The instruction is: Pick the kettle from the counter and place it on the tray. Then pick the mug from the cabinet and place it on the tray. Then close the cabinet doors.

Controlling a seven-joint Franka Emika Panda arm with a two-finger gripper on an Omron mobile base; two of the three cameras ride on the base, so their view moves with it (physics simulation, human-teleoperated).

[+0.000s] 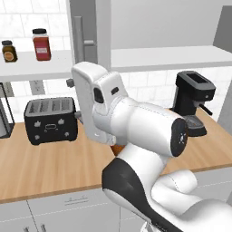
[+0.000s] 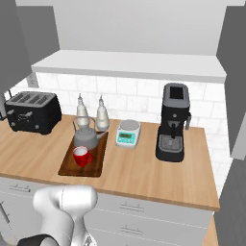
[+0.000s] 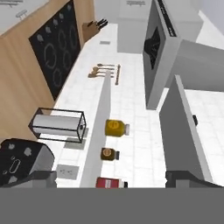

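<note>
The grey kettle [image 2: 86,137] and the red mug [image 2: 81,156] both stand on the dark-brown tray [image 2: 98,166], which lies on the wooden counter [image 2: 144,175]. Above them the cabinet [image 2: 129,65] is open and its white shelf is bare. Its left door [image 1: 93,27] and right door [image 2: 235,81] are swung out. My gripper [image 1: 74,99] is raised just under the left door's lower edge. It is open with nothing between its fingertips [image 3: 39,177]. In the hand view the left door [image 3: 183,131] appears edge-on, right above the right fingertip.
A black toaster [image 2: 31,113] sits left of the tray. Two white bottles [image 2: 91,113], a scale [image 2: 128,133] and a coffee machine [image 2: 173,122] stand along the wall. Jars [image 1: 41,44] rest on a white shelf left of the cabinet. A paper-towel holder [image 3: 57,124] and a stove [image 3: 54,43] lie further left.
</note>
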